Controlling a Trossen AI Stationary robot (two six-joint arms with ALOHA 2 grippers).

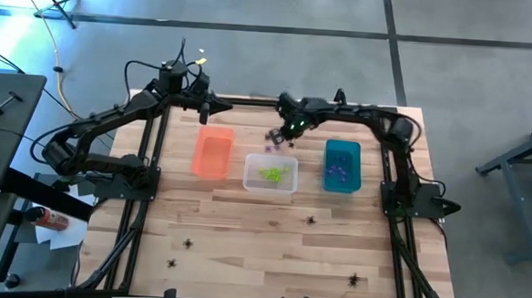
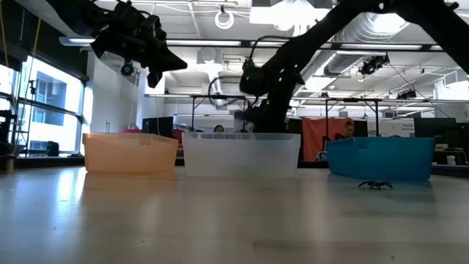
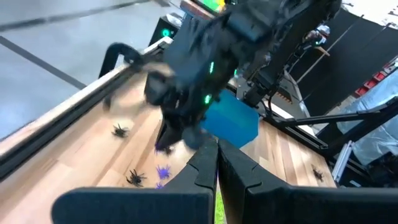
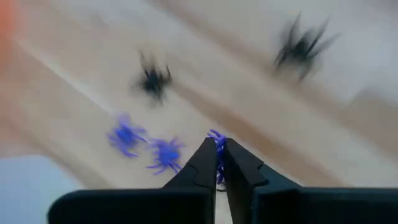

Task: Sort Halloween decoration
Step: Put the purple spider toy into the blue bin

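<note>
Small plastic spiders are the Halloween decoration. Green ones (image 1: 273, 174) lie in the clear bin (image 1: 251, 180), and purple ones (image 1: 339, 175) lie in the teal bin (image 1: 343, 149). The orange bin (image 1: 213, 153) stands left of these. My right gripper (image 4: 216, 146) points down at the table just beyond the clear bin and is shut on a purple spider. Two more purple spiders (image 4: 126, 135) (image 4: 165, 154) and two black ones (image 4: 153, 79) (image 4: 303, 43) lie on the wood close by. My left gripper (image 3: 217, 163) hangs shut and bare above the table, beyond the orange bin. My right gripper pinches a purple spider (image 4: 217, 137) between the free ends of its two fingers, coming from above and pointing steeply down. Purple legs stick out past the fingertips. I cannot tell whether the spider is clear of the wood.
Several black spiders lie scattered on the near half of the table (image 1: 311, 220) (image 1: 188, 244) (image 1: 355, 280). The three bins stand in a row across the table's middle. The arms' frames run along the left and right edges.
</note>
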